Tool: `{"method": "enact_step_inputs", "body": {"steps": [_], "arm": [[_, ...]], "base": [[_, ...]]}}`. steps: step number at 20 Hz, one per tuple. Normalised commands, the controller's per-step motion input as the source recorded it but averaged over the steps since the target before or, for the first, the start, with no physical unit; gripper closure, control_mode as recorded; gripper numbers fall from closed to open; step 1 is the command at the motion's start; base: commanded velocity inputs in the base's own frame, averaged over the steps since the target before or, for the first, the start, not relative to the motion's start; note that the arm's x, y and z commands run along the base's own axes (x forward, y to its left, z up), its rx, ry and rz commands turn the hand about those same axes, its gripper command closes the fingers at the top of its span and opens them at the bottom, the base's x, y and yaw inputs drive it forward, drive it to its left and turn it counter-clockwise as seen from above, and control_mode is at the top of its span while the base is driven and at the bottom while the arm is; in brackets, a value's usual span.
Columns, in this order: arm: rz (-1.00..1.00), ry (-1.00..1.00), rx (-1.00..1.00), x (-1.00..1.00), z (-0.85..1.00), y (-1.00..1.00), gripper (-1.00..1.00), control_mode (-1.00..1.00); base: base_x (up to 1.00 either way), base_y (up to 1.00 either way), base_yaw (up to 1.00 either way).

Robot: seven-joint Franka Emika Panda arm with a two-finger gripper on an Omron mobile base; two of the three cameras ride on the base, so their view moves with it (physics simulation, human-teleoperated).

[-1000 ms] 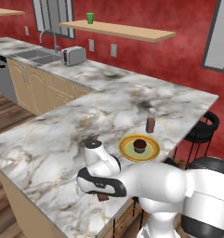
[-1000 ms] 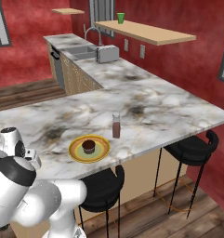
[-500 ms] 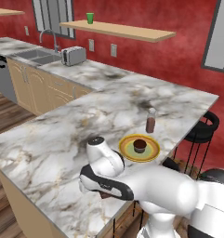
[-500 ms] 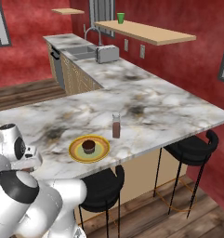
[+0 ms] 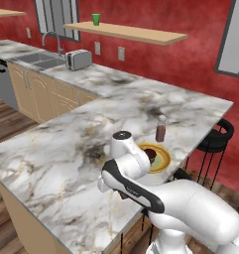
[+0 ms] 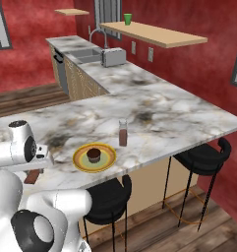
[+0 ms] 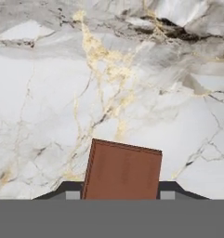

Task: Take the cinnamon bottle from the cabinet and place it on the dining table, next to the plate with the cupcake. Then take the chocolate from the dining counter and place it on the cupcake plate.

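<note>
The chocolate point(image 7: 122, 172), a flat reddish-brown bar, is held above the white marble dining table point(image 7: 48, 102) near its front edge. My gripper point(image 7: 121, 193) is shut on it, a dark fingertip point(image 7: 71, 189) against each long side. From the right base view the chocolate point(image 6: 33, 175) shows under my hand, left of the plate point(image 6: 80, 158). The yellow plate point(image 5: 163, 161) carries the dark cupcake point(image 5: 149, 155) point(image 6: 94, 155). The cinnamon bottle point(image 5: 160, 130) point(image 6: 123, 133) stands upright just beyond the plate.
Black stools point(image 6: 203, 157) point(image 6: 107, 197) stand under the table's near edge. A toaster point(image 5: 78, 59) and a sink point(image 5: 39, 58) are on the far counter. A green cup point(image 5: 96, 19) sits on the wall shelf point(image 5: 141, 32).
My jaws have narrowed onto the chocolate bar. The arm has shifted a little over the table's front edge; plate, cupcake and bottle have stayed put.
</note>
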Motion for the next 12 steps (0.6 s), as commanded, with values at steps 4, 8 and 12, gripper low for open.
{"method": "enact_step_inputs", "body": {"steps": [4,8,12], "arm": [[-0.16,0.0,0.0,0.32,0.23,-0.41,1.0,-1.0],[-0.24,0.0,0.0,0.3,0.18,-0.34,1.0,-1.0],[-0.23,0.0,-0.03,0.28,0.18,-0.36,1.0,-1.0]], "base": [[0.0,0.0,0.0],[0.0,0.0,0.0],[0.0,0.0,0.0]]}}
